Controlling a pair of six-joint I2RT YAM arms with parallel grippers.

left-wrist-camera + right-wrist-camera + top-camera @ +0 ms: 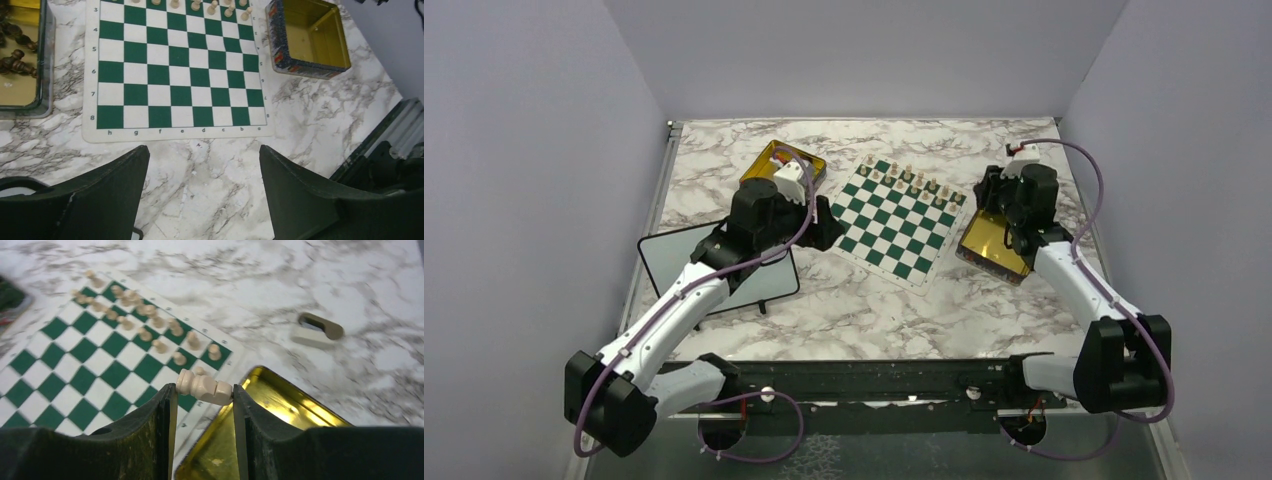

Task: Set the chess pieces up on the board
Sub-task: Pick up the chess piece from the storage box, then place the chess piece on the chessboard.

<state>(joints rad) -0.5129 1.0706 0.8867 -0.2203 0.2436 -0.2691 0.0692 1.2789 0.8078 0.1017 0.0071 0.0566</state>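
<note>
Beige nearly finishing: pinching one pale piece (196,383) in the right hand (202,391), facing two rows of chess pieces (150,322) on the board (115,372) beyond. Holding the left hand (202,150) agape and empty, leaving dark pieces (17,55) in the tin (44,55) leftward.

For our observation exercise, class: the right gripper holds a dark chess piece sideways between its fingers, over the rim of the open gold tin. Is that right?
Not quite: the chess piece in the right gripper is pale beige, not dark. The right wrist view shows it held sideways between the fingers, over the rim of the open gold tin.
</note>
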